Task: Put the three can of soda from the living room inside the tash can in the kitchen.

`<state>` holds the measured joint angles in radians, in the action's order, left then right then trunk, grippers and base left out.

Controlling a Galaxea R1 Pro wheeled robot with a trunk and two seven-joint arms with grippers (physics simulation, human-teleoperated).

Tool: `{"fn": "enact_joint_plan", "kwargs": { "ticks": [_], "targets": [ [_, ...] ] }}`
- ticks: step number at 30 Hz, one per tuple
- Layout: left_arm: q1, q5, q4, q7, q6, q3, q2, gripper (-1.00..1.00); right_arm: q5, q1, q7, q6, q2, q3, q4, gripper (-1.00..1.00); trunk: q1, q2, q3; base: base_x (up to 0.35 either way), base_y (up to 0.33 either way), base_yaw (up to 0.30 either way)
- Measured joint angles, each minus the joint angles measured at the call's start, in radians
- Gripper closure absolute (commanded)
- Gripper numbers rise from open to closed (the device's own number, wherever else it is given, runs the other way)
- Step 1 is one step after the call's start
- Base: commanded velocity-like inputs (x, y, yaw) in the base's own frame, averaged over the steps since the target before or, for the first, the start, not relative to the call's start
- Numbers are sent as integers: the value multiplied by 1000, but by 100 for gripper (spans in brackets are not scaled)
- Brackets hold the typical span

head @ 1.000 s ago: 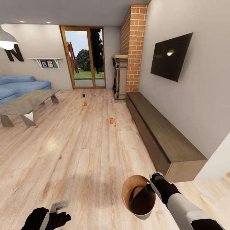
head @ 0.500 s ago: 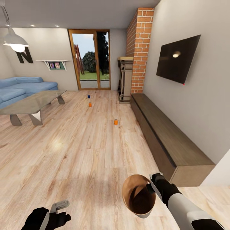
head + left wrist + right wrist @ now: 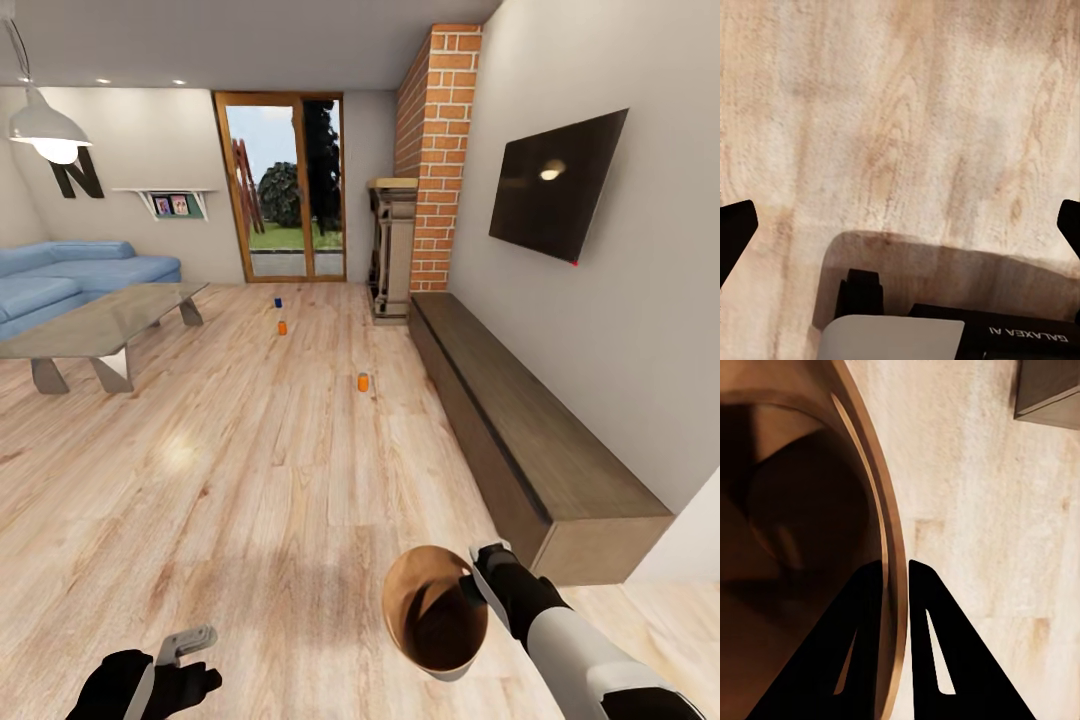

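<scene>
Three cans [image 3: 363, 381] sit far off on the floor [image 3: 250, 470]. Nothing has moved since a moment ago; the robot has stopped. Right pincer [image 3: 896, 577] pinches the bin [image 3: 432, 610] rim; left pincer [image 3: 185, 643] hangs open, empty.

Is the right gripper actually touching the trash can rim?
Touching. In the right wrist view the right gripper has one finger on each side of the tash can rim, pinching its wall.

Cans [image 3: 363, 381] on floor [image 3: 250, 470], beyond bin [image 3: 435, 610]
</scene>
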<state>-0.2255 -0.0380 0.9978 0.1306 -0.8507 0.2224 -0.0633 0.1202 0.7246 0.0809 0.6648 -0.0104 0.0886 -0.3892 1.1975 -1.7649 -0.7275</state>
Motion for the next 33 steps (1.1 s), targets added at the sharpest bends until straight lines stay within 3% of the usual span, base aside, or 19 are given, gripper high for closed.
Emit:
{"fn": "enact_joint_plan", "kwargs": {
  "ticks": [7,19,23,28,30,33],
  "targets": [
    [0,0,-9,0,9,0,-1,-100,-2,-10,3,-12,-1,0,4,100,0,0,0,0,0,0],
    [-1,2,-184,1,108,-3,-3,-100,-19,-13,-17,-16,-7,-8,77,100,0,0,0,0,0,0],
    [-1,5,-199,1,136,-4,-2,-100,-145,-13,-41,-20,-5,-17,111,100,0,0,0,0,0,0],
    [-2,10,-207,-3,162,-8,0,-100,-208,-13,-47,-38,-4,-12,148,100,0,0,0,0,0,0],
    [-1,10,-249,-5,171,-10,2,-100,-227,-14,-48,-43,-6,-8,179,100,0,0,0,0,0,0],
    [-2,10,-292,-7,190,-11,3,-100,-221,-14,-47,-45,-8,-7,189,100,0,0,0,0,0,0]
  ]
}}
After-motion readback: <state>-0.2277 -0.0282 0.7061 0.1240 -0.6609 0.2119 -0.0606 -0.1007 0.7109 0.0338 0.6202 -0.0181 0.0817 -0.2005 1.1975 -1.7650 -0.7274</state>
